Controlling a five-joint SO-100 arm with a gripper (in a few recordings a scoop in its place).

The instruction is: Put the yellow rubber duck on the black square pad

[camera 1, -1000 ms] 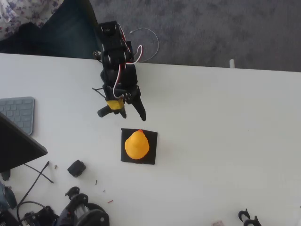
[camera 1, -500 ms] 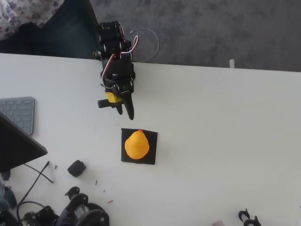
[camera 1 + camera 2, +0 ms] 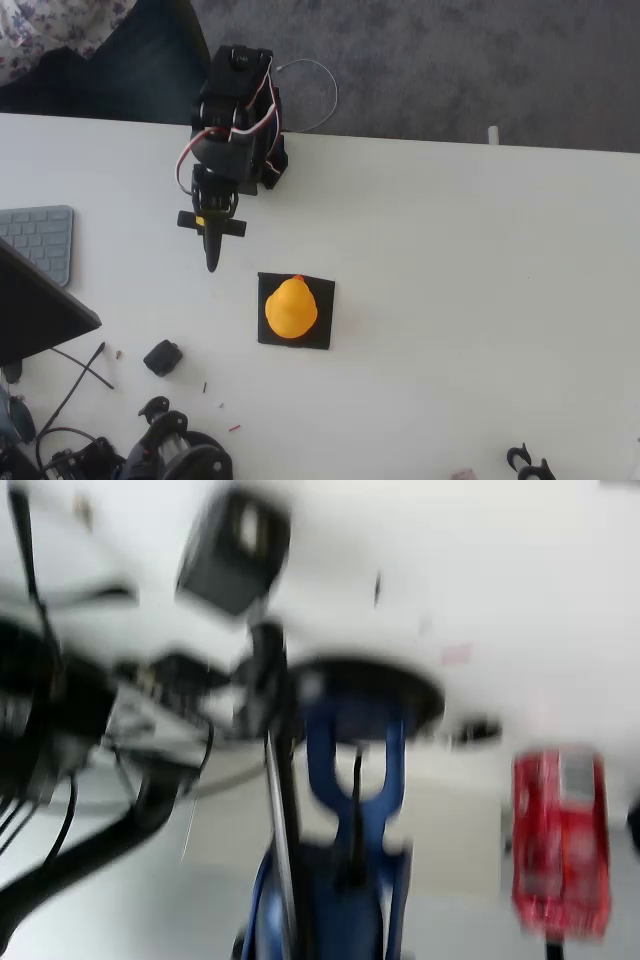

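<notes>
Folded back at upper left of the overhead view, black arm angled down-frame, gripper apart from the black square pad. Fingers drawn together to one point, clenched on nothing. Yellow rubber duck seated on the pad, mid-frame. Wrist view badly blurred: small black block at upper left, red object at right, unidentifiable.

A: Is any lettering legible on the pale grey keyboard at the left edge of the overhead view?

B: No. Its keys are too small to read.

A: And the red rectangular can-like thing in the wrist view?

B: It has a pale patch, but blur hides any words. Nothing reads anywhere.
</notes>
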